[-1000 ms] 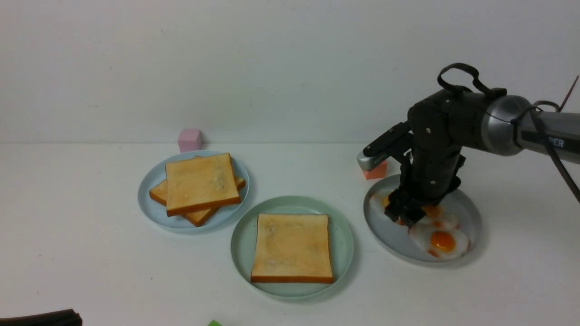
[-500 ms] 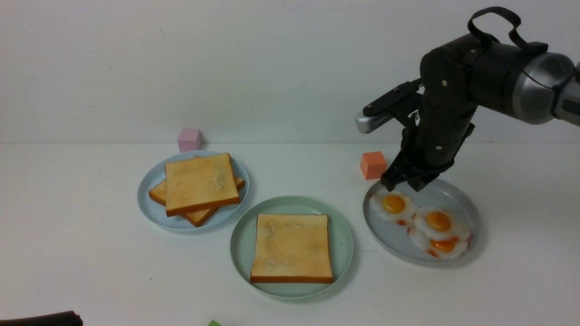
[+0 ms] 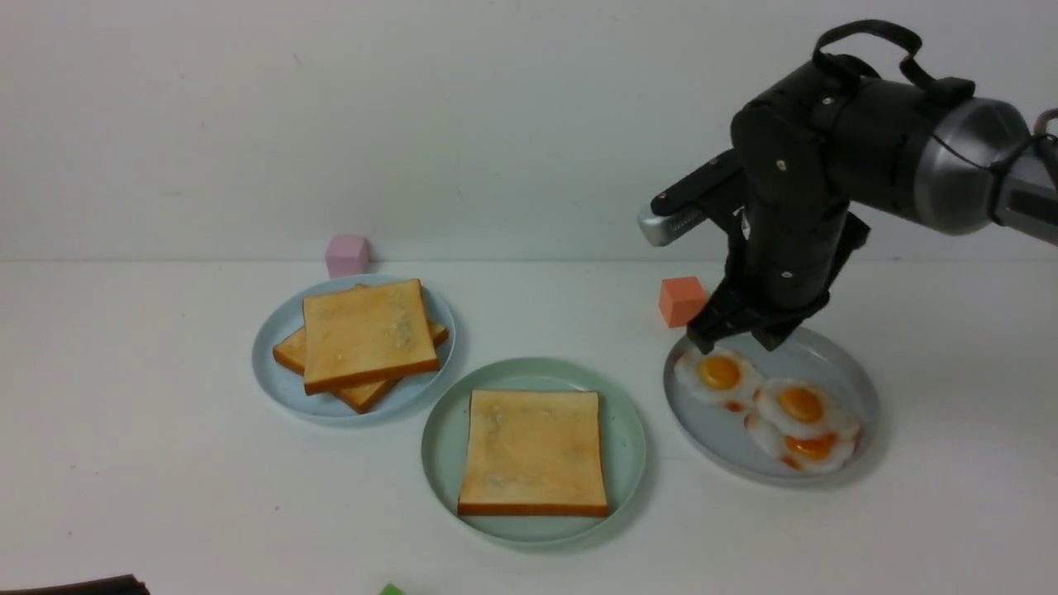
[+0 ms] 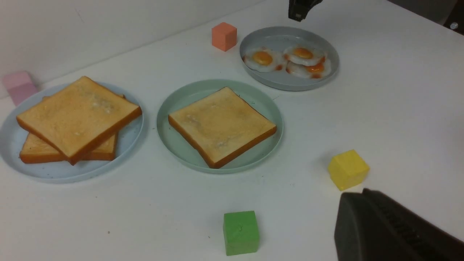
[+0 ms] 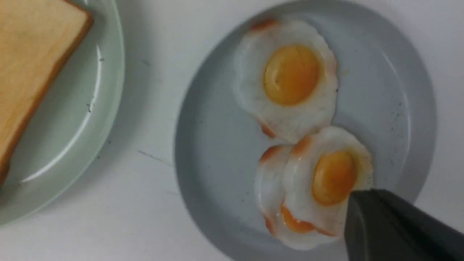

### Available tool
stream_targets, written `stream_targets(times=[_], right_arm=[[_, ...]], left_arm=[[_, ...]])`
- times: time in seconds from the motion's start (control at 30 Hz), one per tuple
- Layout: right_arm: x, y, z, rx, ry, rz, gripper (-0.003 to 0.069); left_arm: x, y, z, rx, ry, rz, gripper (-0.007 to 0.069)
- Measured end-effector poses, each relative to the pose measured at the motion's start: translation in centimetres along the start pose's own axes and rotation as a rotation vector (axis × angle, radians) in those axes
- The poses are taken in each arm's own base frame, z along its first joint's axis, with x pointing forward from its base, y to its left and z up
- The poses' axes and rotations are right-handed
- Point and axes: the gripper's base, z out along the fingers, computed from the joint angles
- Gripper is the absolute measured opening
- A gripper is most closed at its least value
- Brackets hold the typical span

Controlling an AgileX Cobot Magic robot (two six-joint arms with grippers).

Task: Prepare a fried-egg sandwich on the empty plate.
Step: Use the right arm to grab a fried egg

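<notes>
I am observing the round, low-rimmed mint-green plate (image 3: 628, 446) lying flat at centre front. It is carrying one square golden-brown toast slice (image 3: 533, 453), dark-crusted, lying flat and uncovered.

Lowest fried egg (image 3: 814, 448) mostly beneath upper egg (image 3: 800, 405); green cube (image 3: 391, 590) almost entirely beyond front-view edge.

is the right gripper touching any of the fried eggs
Apart. The left wrist view shows the right gripper hanging clear of the grey plate, with white table visible between its tip and the fried eggs.
</notes>
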Motion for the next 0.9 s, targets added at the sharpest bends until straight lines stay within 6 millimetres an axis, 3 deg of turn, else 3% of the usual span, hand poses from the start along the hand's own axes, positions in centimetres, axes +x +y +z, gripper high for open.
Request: stream_targets(times=[0.03, 0.13, 0.17, 0.27, 0.3, 0.4, 0.57, 0.9], right_arm=[[0.4, -0.6, 1.1, -0.055, 0.016, 0.042, 0.0080], [0.5, -1.1, 1.9, -0.082, 0.013, 0.069, 0.0149], [0.5, -1.3, 2.7, -0.105, 0.013, 0.096, 0.0267], [0.6, -1.6, 3.7, -0.114, 0.026, 0.111, 0.0394], [0.6, -1.7, 4.6, -0.117, 0.041, 0.117, 0.0510], [0.8, -2.1, 6.4, -0.114, 0.069, 0.138, 0.0650], [1.3, -3.4, 8.6, -0.100, 0.105, 0.206, 0.0659], [1.4, -3.8, 9.6, -0.138, 0.099, 0.253, 0.0594]], left_arm=[[0.0, 0.0, 0.0, 0.000, 0.000, 0.000, -0.0011], [0.0, 0.0, 0.0, 0.000, 0.000, 0.000, -0.0010], [0.0, 0.0, 0.0, 0.000, 0.000, 0.000, -0.0008], [0.0, 0.0, 0.0, -0.001, 0.000, 0.001, -0.0006], [0.0, 0.0, 0.0, -0.001, 0.000, 0.001, -0.0005], [0.0, 0.0, 0.0, -0.001, 0.000, 0.001, -0.0003], [0.1, 0.0, 0.0, -0.002, 0.007, 0.002, -0.0003], [0.1, 0.0, 0.0, -0.004, 0.014, 0.006, 0.0001]])
